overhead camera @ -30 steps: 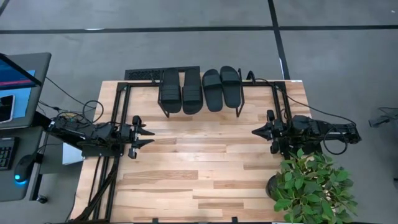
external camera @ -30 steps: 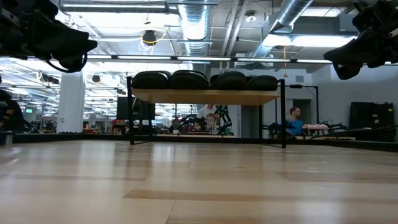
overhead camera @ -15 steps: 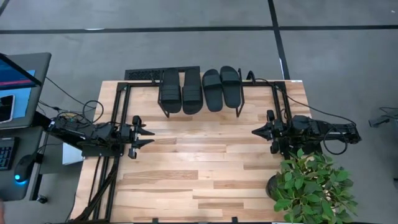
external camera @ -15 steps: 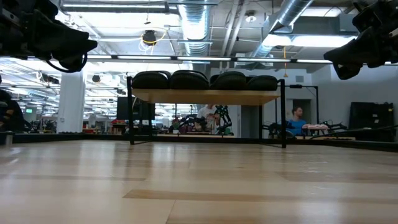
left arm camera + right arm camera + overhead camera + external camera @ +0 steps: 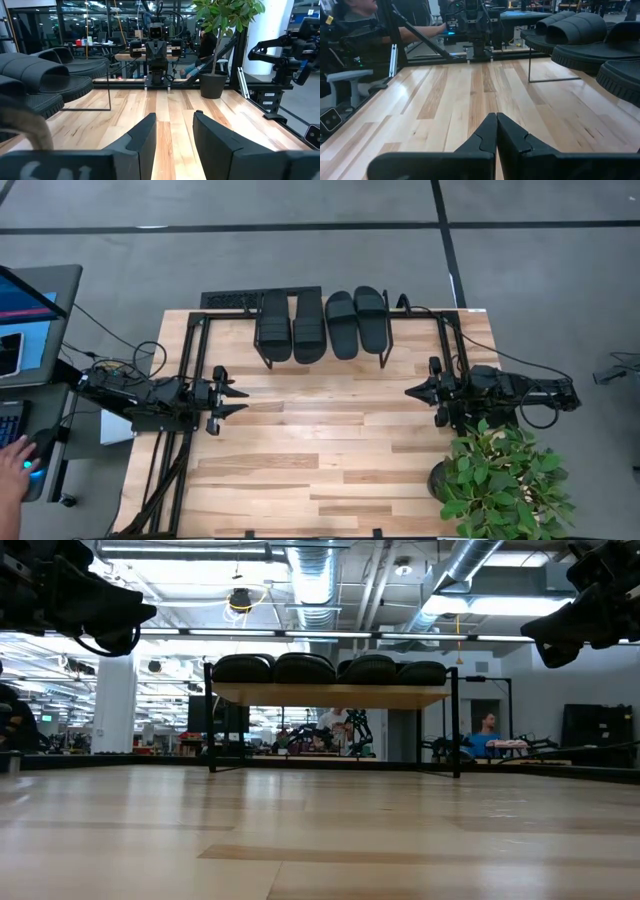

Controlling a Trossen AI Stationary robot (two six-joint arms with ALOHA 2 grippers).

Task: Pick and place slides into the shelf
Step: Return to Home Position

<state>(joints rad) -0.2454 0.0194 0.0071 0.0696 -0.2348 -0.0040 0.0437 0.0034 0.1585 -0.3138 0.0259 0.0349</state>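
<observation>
Several black slides (image 5: 322,325) lie side by side with their soles on the top of the small shelf (image 5: 322,358) at the table's far edge; the low view shows them (image 5: 328,669) in a row on its wood top (image 5: 330,695). My left gripper (image 5: 240,396) hovers open at the table's left side, fingers (image 5: 172,137) pointing toward the right. My right gripper (image 5: 410,391) hovers shut at the table's right side, fingers (image 5: 496,131) pointing left. Neither gripper touches anything.
A potted plant (image 5: 500,475) stands at the table's near right corner, just beside my right arm. Black frame rails (image 5: 190,360) run along the table's left and right edges. A person's hand (image 5: 12,460) rests on a mouse off the table's left.
Both arms have kept still. A person's hand has come into view at a mouse off the table's left side.
</observation>
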